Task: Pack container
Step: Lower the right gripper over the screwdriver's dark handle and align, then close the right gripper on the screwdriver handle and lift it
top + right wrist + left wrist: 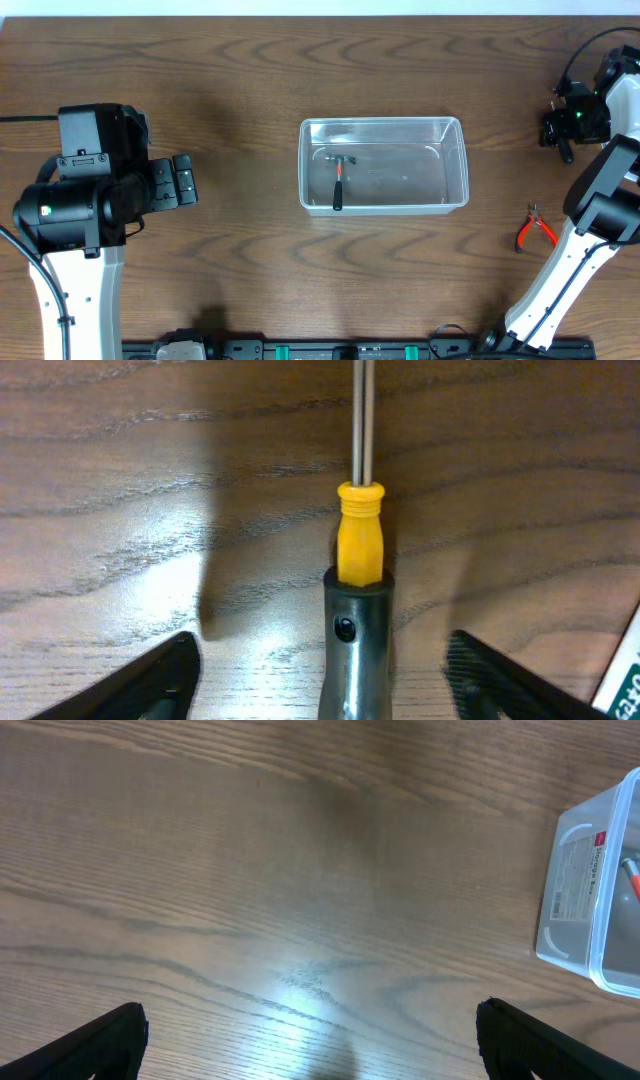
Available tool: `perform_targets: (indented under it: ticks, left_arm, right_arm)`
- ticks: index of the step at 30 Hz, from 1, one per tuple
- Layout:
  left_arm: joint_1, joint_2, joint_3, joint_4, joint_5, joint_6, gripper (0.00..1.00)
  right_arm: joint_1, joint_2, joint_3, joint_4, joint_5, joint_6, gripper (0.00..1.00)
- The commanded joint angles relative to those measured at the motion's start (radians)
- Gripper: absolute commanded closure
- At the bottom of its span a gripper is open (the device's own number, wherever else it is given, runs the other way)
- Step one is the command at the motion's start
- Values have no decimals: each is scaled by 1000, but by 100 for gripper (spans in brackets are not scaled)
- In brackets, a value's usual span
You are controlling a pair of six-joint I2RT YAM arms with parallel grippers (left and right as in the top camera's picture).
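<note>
The container point(383, 123) is a clear plastic tub at the table's middle, with a small hammer point(339, 180) with an orange-and-black handle lying in it. Its left end shows in the left wrist view point(600, 880). My left gripper point(185, 180) is open and empty over bare wood, left of the tub; its jaws point(310, 1040) are spread wide. My right gripper point(562, 125) is at the far right back. In the right wrist view its jaws point(320, 645) are open on either side of a screwdriver point(359, 540) with a yellow collar and metal barrel, not touching it.
Red-handled pliers point(534, 229) lie on the table at the right, in front of the right gripper. A white-and-green box edge point(625, 680) shows at the right wrist view's lower right corner.
</note>
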Motion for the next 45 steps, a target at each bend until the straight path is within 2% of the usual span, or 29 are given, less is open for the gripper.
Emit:
perform_targets:
  ticks: [1,5,12,15,45]
  left_arm:
    - [5,5,3,-3,-8,-10,2]
    - [5,5,3,-3,-8,-9,2]
    - [5,5,3,-3,-8,-10,2]
    - [5,5,3,-3,-8,-10,2]
    - [5,5,3,-3,-8,-10,2]
  right_arm:
    - [-3,10,-5,4,2,5,28]
    - [-3,10,-5,15,1,6,40]
    - [-3,10,-5,42,1,6,47]
    - [-3,10,-5,51,-3,5,55]
    - [-4,11,-9,50,-6,13,55]
